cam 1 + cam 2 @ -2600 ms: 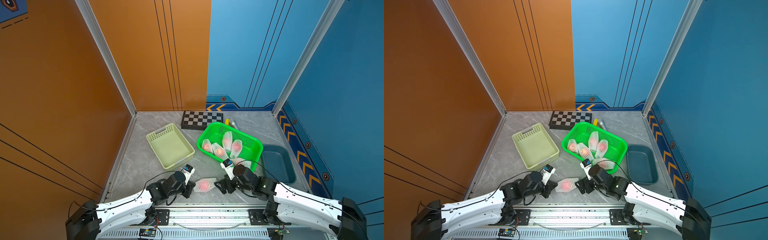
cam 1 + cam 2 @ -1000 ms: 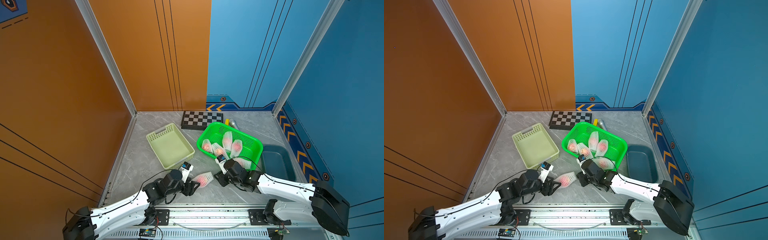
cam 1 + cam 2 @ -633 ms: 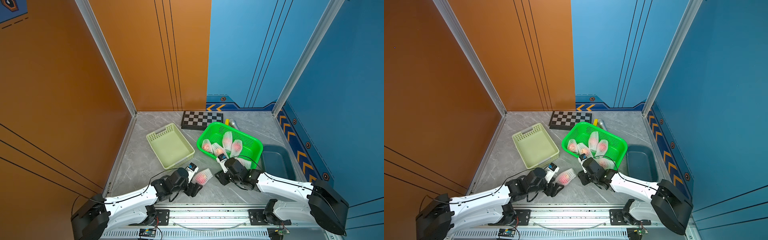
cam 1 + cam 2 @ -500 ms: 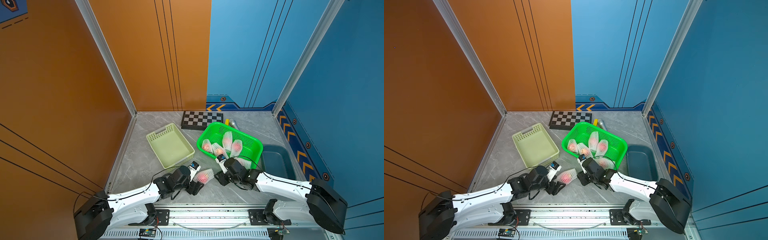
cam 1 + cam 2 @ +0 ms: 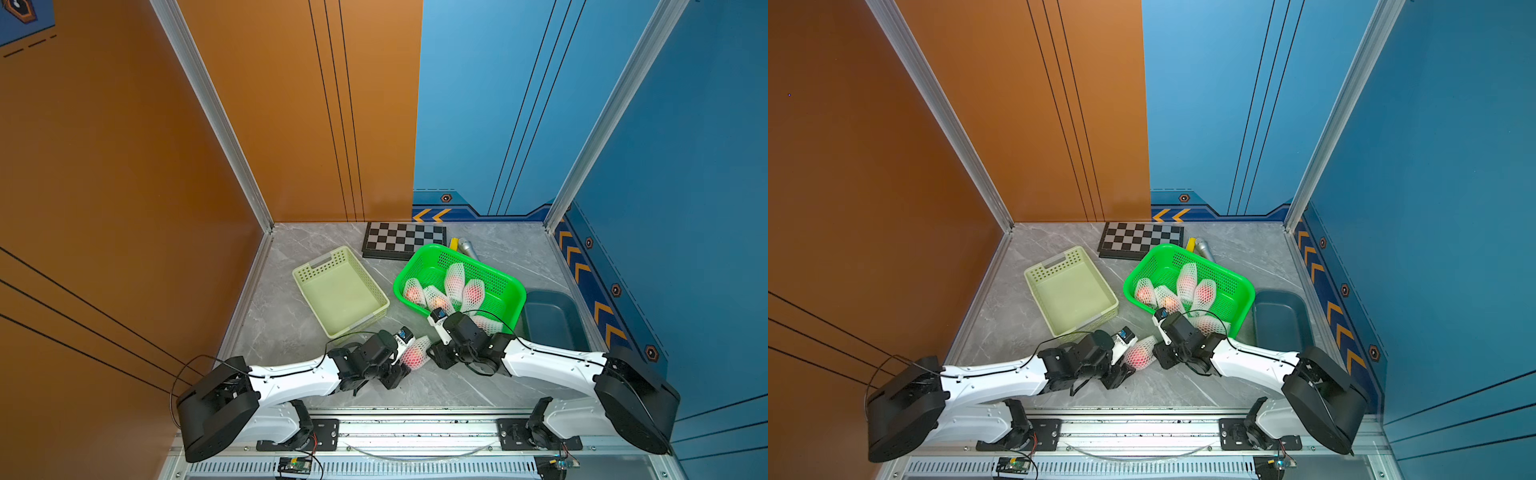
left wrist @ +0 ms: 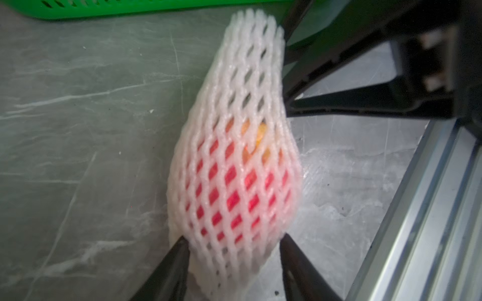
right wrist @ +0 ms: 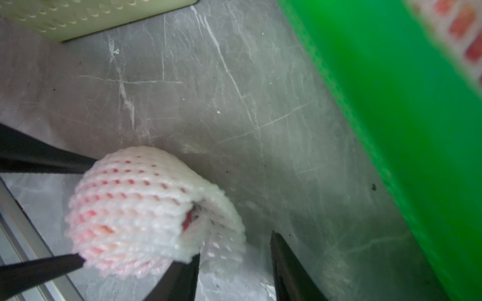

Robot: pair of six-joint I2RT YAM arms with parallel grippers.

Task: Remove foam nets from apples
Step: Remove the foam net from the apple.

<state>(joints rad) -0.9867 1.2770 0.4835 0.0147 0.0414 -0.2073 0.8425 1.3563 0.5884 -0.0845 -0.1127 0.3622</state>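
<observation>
One apple (image 6: 234,192), red with a yellow patch, lies on the table inside a white foam net (image 5: 414,353) between my two grippers. My left gripper (image 6: 233,242) is closing around the net's near end, a finger on each side. In the right wrist view the net's (image 7: 146,208) loose mouth lies between the fingers of my right gripper (image 7: 234,250), which is open with a gap on one side. Both top views show the pair meeting at the net (image 5: 1140,353). Several more netted apples (image 5: 455,278) lie in the green basket (image 5: 436,249).
An empty pale yellow basket (image 5: 340,291) stands left of the green one and a dark blue tub (image 5: 552,320) to its right. A checkerboard (image 5: 405,241) and a silver and yellow object (image 5: 467,247) lie at the back. The metal rail (image 5: 415,428) runs along the front edge.
My left arm has slid right up to the netted apple and its jaws have opened around the net's end. The apple has shifted slightly right. My right arm has come lower and its jaws have narrowed.
</observation>
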